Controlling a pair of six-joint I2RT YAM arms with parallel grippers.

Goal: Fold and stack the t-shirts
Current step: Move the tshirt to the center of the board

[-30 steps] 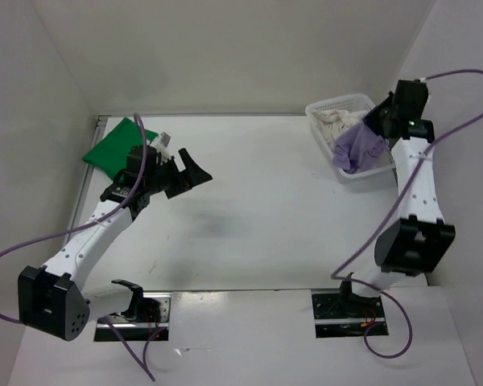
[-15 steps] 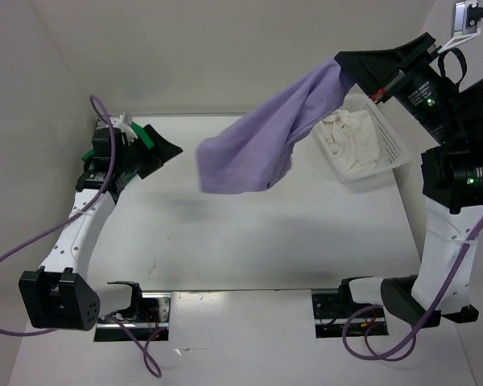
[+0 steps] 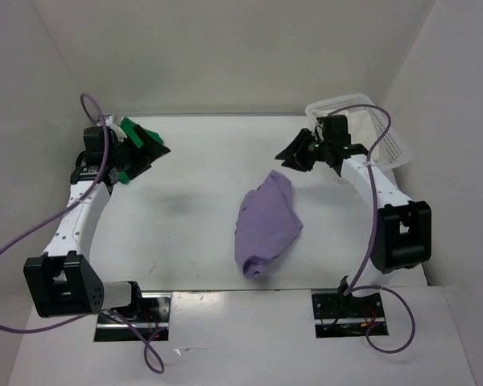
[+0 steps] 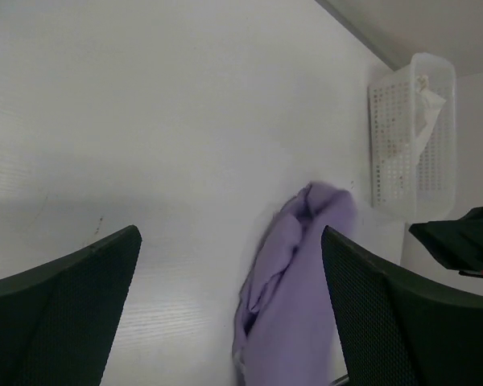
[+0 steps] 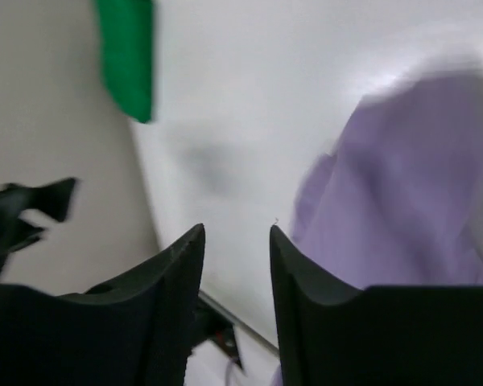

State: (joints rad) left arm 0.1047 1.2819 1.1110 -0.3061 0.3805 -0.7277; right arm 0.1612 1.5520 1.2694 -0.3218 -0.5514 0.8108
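The lavender-purple t-shirt (image 3: 266,223) is still dropping, crumpled in a long heap, onto the white table, right of centre, and it also fills the lower middle of the left wrist view (image 4: 294,277). My right gripper (image 3: 288,162) hovers just beyond the shirt's far end, open, with nothing between its fingers (image 5: 235,231). The green t-shirt (image 3: 130,129) sits at the far left corner, mostly hidden under my left gripper (image 3: 159,149), which is wide open and empty (image 4: 229,233). The cream t-shirt (image 4: 429,95) pokes out of the basket.
A white mesh basket (image 3: 393,145) stands at the back right, behind my right arm. White walls close in the table on the left, back and right. Both arm bases and purple cables sit at the near edge.
The right arm swung the purple shirt out of the basket and over the table, then opened; the shirt is still coming down onto the table. The left arm drew back to the green shirt.
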